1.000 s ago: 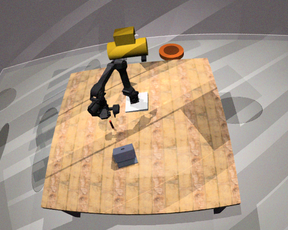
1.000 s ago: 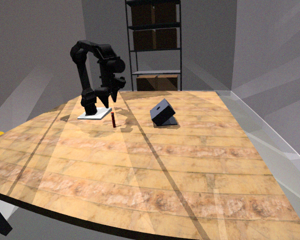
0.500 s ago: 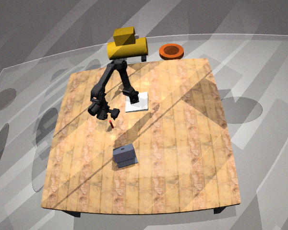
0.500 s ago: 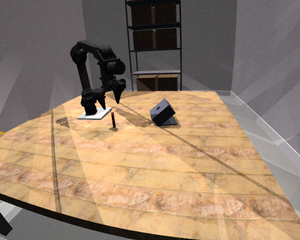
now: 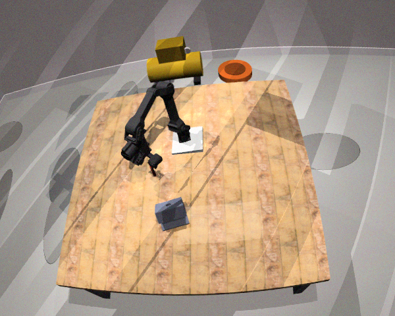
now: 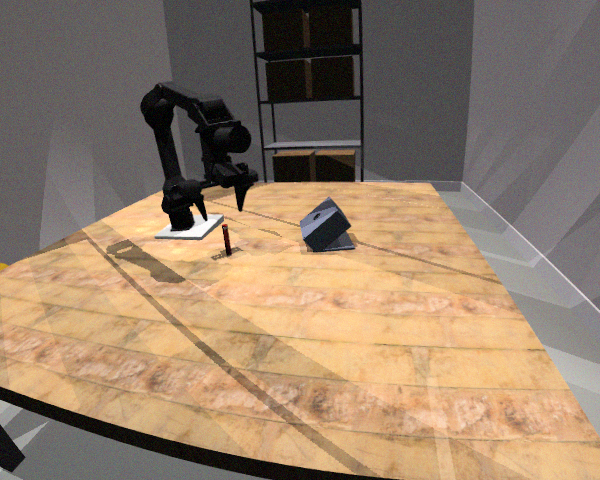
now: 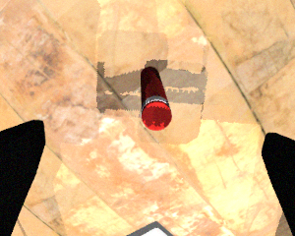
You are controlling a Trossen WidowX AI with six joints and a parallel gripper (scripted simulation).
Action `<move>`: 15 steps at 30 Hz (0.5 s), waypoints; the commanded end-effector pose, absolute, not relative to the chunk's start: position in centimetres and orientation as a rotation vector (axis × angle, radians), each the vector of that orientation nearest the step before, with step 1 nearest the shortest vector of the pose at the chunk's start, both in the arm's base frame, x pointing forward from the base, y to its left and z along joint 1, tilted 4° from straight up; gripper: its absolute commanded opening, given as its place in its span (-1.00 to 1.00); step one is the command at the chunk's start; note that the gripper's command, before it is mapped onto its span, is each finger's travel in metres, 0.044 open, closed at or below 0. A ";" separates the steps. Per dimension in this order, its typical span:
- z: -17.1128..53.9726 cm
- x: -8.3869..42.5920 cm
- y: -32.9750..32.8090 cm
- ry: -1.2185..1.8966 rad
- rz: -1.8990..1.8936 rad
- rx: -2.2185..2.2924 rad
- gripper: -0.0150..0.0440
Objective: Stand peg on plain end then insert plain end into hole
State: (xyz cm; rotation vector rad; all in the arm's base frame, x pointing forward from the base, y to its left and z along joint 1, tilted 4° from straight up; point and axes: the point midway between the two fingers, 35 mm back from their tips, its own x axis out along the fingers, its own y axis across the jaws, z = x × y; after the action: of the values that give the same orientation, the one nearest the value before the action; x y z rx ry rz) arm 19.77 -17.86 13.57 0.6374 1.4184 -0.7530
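Observation:
The dark red peg (image 5: 153,170) (image 6: 227,241) (image 7: 149,88) stands upright on the table, its plain end down. Its pale band (image 7: 154,99) is just below the bright red top end. My gripper (image 6: 222,214) (image 7: 158,139) is open and empty, above the peg. In the wrist view the peg lies between the two widely spread fingers, a little toward the top of the picture, and neither finger touches it. The blue-grey sloped panel (image 5: 172,214) (image 6: 328,230) stands apart from the peg, with one dark, empty hole (image 5: 168,205) (image 6: 317,216) in its face.
The arm's base stands on a white plate (image 5: 195,147) (image 6: 210,227) close to the peg. Off the table are a yellow cylinder (image 5: 174,68) with a box on it, an orange ring-shaped object (image 5: 235,78), and a shelf rack (image 6: 310,54) with boxes.

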 end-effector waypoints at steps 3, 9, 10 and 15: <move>13.3 19.7 -17.9 1.407 -0.796 0.677 1.00; 12.8 19.7 -18.0 1.407 -0.796 0.677 1.00; 12.6 19.7 -18.0 1.407 -0.796 0.677 1.00; 11.8 19.8 -18.1 1.407 -0.796 0.677 1.00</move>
State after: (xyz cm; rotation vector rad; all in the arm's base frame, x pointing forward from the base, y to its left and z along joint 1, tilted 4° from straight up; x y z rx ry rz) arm 19.87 -18.04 12.38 0.6744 1.3994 -0.7905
